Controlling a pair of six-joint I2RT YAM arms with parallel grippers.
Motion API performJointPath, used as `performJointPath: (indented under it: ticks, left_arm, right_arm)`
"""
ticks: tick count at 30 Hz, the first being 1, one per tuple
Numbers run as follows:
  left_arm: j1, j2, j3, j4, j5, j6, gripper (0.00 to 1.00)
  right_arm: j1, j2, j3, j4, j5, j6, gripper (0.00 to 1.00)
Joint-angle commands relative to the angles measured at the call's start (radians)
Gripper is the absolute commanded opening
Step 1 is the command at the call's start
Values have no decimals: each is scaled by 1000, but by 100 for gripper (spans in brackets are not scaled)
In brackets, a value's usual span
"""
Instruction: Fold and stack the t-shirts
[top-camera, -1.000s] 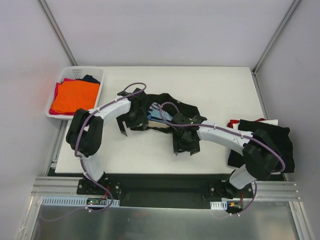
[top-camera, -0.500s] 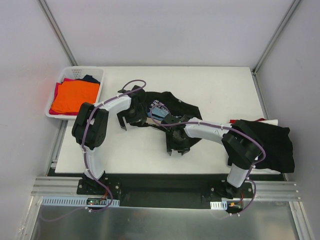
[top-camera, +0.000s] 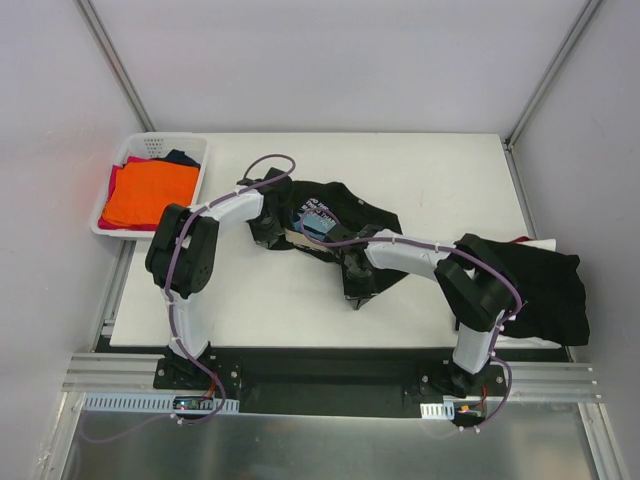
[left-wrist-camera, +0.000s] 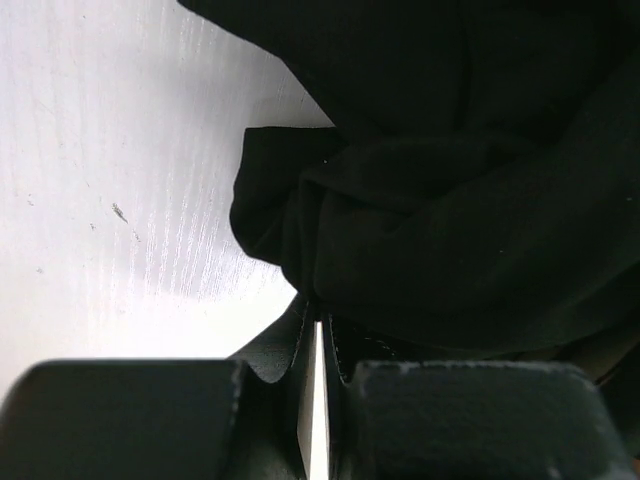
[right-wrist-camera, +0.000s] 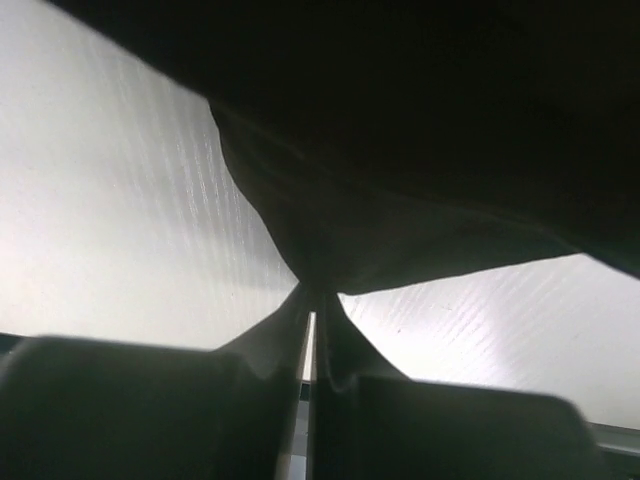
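Cloth of the printed black t-shirt (top-camera: 335, 212), crumpled on the table (top-camera: 430, 180), is pinched by left gripper (left-wrist-camera: 318, 335) and right gripper (right-wrist-camera: 312, 305) (both pressed together on fabric). Its edge should be lifted evenly and drawn taut before folding.

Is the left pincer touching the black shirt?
Touching. The left wrist view shows the left pincer shut on a fold of the black shirt.

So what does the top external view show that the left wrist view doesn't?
Only top external: the white basket with an orange t-shirt, the dark pile at the far right, the right pincer, and the print on the black t-shirt. Only left wrist: the left pincer shut on a fold of that cloth. Both: black t-shirt on the white table.
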Motion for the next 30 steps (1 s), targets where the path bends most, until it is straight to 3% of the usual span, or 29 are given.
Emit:
performJointPath:
  ticks: [1, 7, 17, 30]
  left_arm:
    - [12, -5, 9, 3, -24, 0, 0]
    - [12, -120, -14, -14, 0, 2, 0]
    - [4, -460, 77, -230, -13, -5, 3]
    - [3, -467, 546, -595, -44, 63, 9]
  right_arm:
    - [4, 1, 10, 91, -38, 4, 1]
    - [-2, -127, 39, 25, -13, -15, 1]
    - [-57, -378, 190, -223, 151, -51, 1]
    - [-283, -594, 288, -409, 241, -192, 1]
